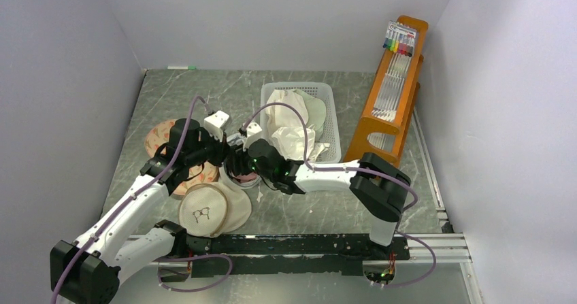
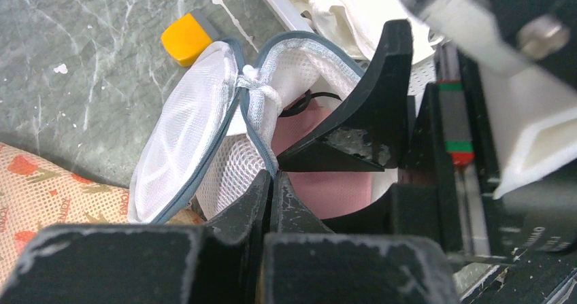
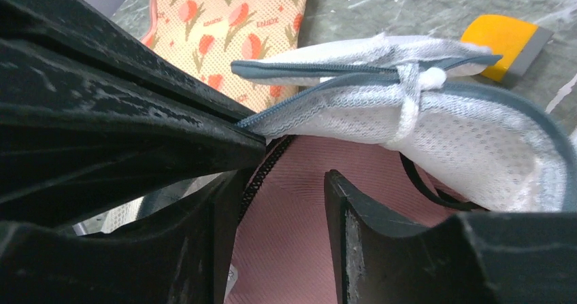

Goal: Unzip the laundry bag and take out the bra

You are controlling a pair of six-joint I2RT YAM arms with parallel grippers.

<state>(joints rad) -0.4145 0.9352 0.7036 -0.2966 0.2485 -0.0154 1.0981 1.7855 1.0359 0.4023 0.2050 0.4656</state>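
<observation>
The white mesh laundry bag (image 2: 177, 134) with a grey-blue zipper band lies open between both grippers (image 1: 248, 180). My left gripper (image 2: 274, 185) is shut on the bag's zipper edge and holds the mouth up. The dusty-pink bra (image 3: 292, 249) with a black strap shows inside the opening. My right gripper (image 3: 280, 209) is open, its fingers inside the bag's mouth just over the pink fabric. The bag's lifted edge (image 3: 463, 141) arches above it. In the top view the left gripper (image 1: 226, 151) and the right gripper (image 1: 239, 160) meet over the bag.
The cream pad with orange flowers (image 1: 160, 137) lies left of the bag. The beige pouch with a glasses print (image 1: 204, 212) lies in front. A white basket (image 1: 328, 96) of pale garments and an orange rack (image 1: 391, 93) stand behind right. A yellow-grey block (image 2: 187, 39) lies nearby.
</observation>
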